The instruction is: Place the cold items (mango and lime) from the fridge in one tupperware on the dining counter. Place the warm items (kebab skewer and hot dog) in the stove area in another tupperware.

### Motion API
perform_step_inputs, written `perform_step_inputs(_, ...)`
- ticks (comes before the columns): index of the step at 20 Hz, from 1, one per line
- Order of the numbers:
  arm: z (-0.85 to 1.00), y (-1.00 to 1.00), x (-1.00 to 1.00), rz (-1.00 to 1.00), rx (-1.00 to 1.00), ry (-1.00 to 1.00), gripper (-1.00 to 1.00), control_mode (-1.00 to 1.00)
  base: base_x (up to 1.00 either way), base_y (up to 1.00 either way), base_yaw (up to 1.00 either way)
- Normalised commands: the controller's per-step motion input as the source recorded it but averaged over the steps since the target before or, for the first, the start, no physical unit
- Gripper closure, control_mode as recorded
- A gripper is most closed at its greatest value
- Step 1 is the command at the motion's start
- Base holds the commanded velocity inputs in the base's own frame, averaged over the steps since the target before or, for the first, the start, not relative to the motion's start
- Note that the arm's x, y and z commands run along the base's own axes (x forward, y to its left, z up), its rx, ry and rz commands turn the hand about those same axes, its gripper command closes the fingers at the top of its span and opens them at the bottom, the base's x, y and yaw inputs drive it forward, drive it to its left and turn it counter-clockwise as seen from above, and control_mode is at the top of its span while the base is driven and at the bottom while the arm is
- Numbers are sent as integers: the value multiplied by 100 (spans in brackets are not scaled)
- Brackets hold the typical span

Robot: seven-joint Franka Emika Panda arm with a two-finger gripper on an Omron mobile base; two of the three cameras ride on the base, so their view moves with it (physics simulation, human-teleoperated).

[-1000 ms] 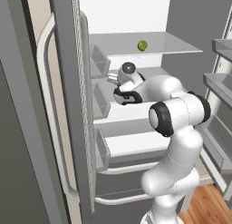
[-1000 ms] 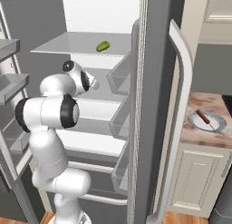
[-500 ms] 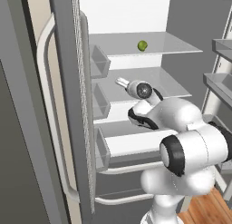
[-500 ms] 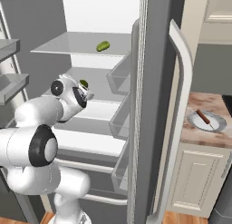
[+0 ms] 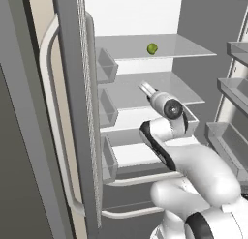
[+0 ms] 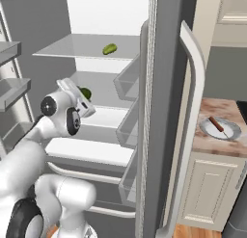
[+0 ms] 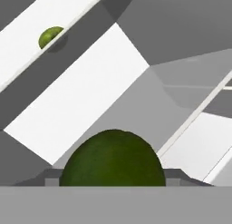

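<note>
At the fridge (image 5: 68, 112), doors open, base parked in front.

Change over the last second: the arm was folded high with its elbow in front of the shelves; it has since dropped and drawn back, and the gripper (image 5: 145, 86) is now pulling out from the middle shelf (image 5: 123, 90). The hand camera has the lime (image 7: 112, 157) right up close.

Tool state: jaws closed on the lime. The two dark tips stand one on each side of the lime, pressed against it. The lime is held.

Positions:
- Lime: held in the gripper, off the middle shelf.
- Mango (image 6: 109, 49): alone on the upper shelf (image 5: 131, 44), well apart from the gripper and untouched.

Reading for the task: you have grasped the first cold item and are carrying it out. Neither fruit has left the fridge, so the whole tupperware stage is still ahead.

Orientation:
- Lime: a plain ball with no usable long axis, so wrist roll should not matter for the squeeze.
- Mango: looks slightly oblong from the right, with its long axis lying along the shelf, roughly side to side and a little skewed. From the left it looks nearly round.

Judgement: keep the jaws closed on the lime and carry it out of the fridge.
</note>
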Motion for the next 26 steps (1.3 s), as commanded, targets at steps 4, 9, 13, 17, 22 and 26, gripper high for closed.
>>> perform_step_inputs(4, 51, -17, -100, -3, 13, 17, 100, -100, 0, 0, 0)
perform_step_inputs(9, 39, -1, -100, 0, 1, 35, 100, -100, 0, 0, 0)
perform_step_inputs(13, -14, -30, -100, -1, -3, 22, 100, -100, 0, 0, 0)
perform_step_inputs(17, -29, -10, -87, -1, 0, 3, 100, -100, 0, 0, 0)
perform_step_inputs(22, -1, 0, -50, 0, 0, -1, 100, -100, 0, 0, 0)
perform_step_inputs(26, -1, 0, -42, -4, 0, 0, 100, -100, 0, 0, 0)
